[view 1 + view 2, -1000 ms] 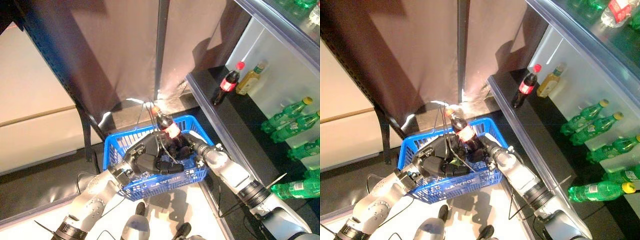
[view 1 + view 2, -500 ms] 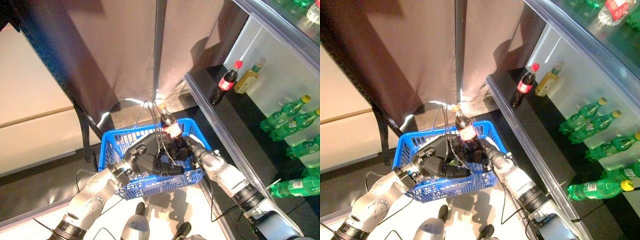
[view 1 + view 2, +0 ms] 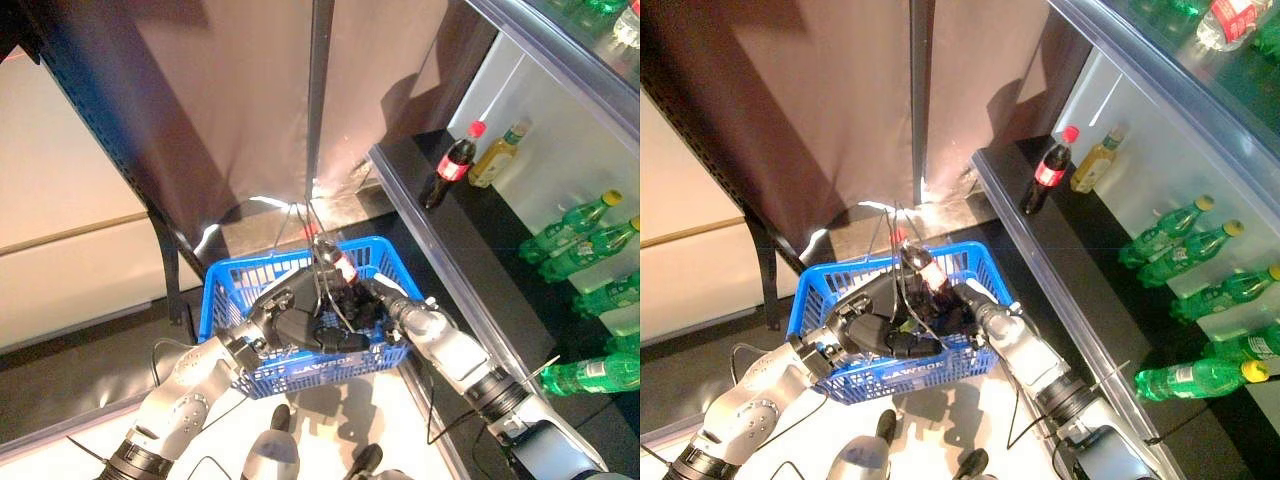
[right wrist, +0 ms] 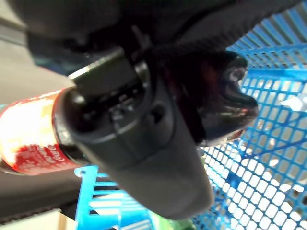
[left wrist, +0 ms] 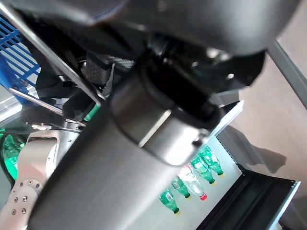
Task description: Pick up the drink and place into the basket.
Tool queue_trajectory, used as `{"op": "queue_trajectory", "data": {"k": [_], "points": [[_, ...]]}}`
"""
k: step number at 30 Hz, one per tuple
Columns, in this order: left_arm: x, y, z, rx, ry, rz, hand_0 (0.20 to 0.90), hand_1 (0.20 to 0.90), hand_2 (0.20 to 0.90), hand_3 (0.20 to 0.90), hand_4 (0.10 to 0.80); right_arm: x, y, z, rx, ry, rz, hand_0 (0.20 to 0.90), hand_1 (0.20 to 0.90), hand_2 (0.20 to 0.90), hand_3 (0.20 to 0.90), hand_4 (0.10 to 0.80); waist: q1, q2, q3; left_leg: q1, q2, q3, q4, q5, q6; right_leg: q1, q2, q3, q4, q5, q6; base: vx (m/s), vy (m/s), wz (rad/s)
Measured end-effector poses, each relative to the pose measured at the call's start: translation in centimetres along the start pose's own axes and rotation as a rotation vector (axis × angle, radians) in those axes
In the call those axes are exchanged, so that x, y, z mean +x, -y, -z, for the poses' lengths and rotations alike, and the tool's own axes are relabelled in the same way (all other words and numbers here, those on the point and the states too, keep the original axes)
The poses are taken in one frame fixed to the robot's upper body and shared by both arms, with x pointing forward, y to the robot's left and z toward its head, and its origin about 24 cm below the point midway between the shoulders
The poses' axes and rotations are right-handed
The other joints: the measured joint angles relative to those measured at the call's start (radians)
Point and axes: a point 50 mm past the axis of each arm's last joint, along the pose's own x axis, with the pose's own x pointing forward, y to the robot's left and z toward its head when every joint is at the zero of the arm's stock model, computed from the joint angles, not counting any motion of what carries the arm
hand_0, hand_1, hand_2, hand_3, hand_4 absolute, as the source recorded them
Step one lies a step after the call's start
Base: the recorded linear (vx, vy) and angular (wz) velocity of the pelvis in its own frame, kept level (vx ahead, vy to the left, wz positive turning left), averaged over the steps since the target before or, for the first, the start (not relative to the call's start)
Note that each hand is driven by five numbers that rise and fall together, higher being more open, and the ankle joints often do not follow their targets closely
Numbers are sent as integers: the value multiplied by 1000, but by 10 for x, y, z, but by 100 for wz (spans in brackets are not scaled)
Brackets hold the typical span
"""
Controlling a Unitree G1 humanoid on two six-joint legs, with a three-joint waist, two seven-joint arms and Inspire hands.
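The drink is a cola bottle (image 3: 336, 265) with a red label. It leans inside the blue wire-handled basket (image 3: 300, 368), neck up toward the back. My right hand (image 3: 378, 308) is shut round its lower body; the right wrist view shows the red label (image 4: 29, 136) and dark base past the thumb, with blue mesh (image 4: 261, 167) behind. My left hand (image 3: 300, 327) is curled on the basket's thin metal handle (image 3: 300, 225) and holds the basket above the floor.
A dark shelf on the right carries another cola bottle (image 3: 451, 165) and a yellow bottle (image 3: 497, 155), with several green bottles (image 3: 580, 225) nearer on the same shelf. A metal post (image 3: 320, 100) and a brown panel stand behind the basket.
The bottle has sunk lower into the basket and tipped further over, with my right hand following it down. The left hand keeps its hold on the handle.
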Motion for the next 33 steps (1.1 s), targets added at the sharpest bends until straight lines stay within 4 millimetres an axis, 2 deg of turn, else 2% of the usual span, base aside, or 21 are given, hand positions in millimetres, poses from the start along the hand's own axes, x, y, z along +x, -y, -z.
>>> {"op": "queue_trajectory", "data": {"k": [15, 27, 33], "points": [[4, 0, -4, 8, 8, 14, 300, 300, 300, 200, 100, 0, 11, -17, -303, -37, -113, 300, 300, 300, 200, 100, 8, 0, 0, 1, 0, 0, 0, 0, 0, 1, 1, 0, 0, 0, 0, 2, 0, 0], [13, 4, -12, 26, 24, 84, 300, 300, 300, 200, 100, 0, 4, -47, -537, 76, -233, 300, 300, 300, 200, 100, 43, -2, -1, 6, 0, -1, 0, 0, 0, 6, 1, -1, 0, 0, 0, 0, 0, 0], [13, 3, -14, 36, 21, 97, 300, 300, 300, 200, 100, 5, 1, -46, -578, 67, -282, 300, 300, 300, 200, 100, 58, -15, -9, 8, -1, -4, 0, 0, 0, 10, 0, -3, 0, 0, 0, 0, 0, 0]]}}
